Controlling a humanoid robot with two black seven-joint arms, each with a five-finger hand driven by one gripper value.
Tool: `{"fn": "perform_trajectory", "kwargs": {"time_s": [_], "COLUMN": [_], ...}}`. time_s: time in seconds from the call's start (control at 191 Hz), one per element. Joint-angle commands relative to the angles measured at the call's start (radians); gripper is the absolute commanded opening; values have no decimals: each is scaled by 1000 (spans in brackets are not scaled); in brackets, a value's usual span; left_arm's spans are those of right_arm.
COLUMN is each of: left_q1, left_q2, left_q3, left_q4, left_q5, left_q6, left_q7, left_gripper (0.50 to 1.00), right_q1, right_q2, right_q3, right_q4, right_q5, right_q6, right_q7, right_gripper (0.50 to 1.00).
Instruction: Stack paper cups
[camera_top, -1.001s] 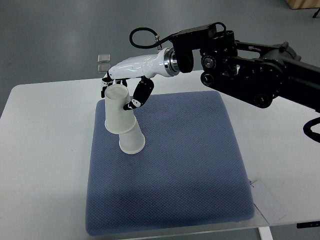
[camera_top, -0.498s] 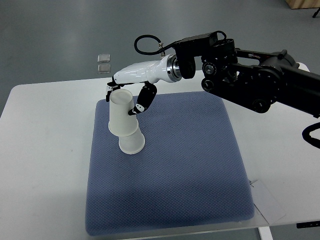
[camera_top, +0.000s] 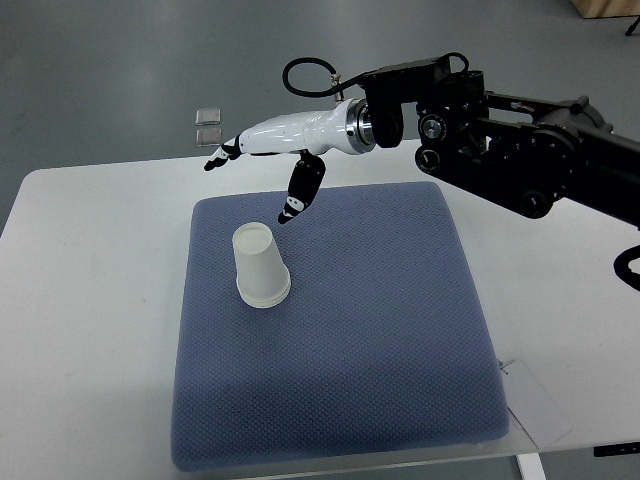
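**Cups nested, hand clear**

With my right hand (camera_top: 262, 165) open and holding nothing, it hovers at twelve o'clock from the cup stack (camera_top: 260, 266), which stands upside down on the blue mat (camera_top: 400, 330) covering the worktop (camera_top: 90, 300). My worry: the thumb hanging low could clip the stack and topple it, being light paper.

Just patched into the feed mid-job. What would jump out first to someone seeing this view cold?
The black right arm reaching in from the right edge, with the white right hand open and hanging above the far side of the blue mat. Below it, on the mat's left part, the stacked cups stand upside down, clear of the fingers.
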Motion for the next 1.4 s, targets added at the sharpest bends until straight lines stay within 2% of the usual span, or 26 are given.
{"fn": "perform_trajectory", "kwargs": {"time_s": [0.0,0.194,0.309,0.466,0.733,1.063,1.393], "left_q1": [0,0,0,0,0,0,0], "left_q2": [0,0,0,0,0,0,0], "left_q3": [0,0,0,0,1,1,0], "left_q4": [0,0,0,0,0,0,0], "left_q5": [0,-1,0,0,0,0,0], "left_q6": [0,0,0,0,0,0,0], "left_q7": [0,0,0,0,0,0,0], "left_gripper": [1000,1000,1000,1000,1000,1000,1000], "right_q1": [-45,-142,-191,-251,-329,-410,-482], "right_q2": [-13,-21,-20,-24,-27,-32,-24], "right_q3": [89,264,307,307,309,326,390], "right_q4": [-39,-193,-309,-380,-400,-401,-398], "right_q5": [24,135,288,486,793,1032,1041], "right_q6": [-26,-72,-161,-257,-351,-457,-460], "right_q7": [-5,-41,-55,-104,-138,-137,-124], "right_gripper": [915,913,913,913,913,915,917]}}
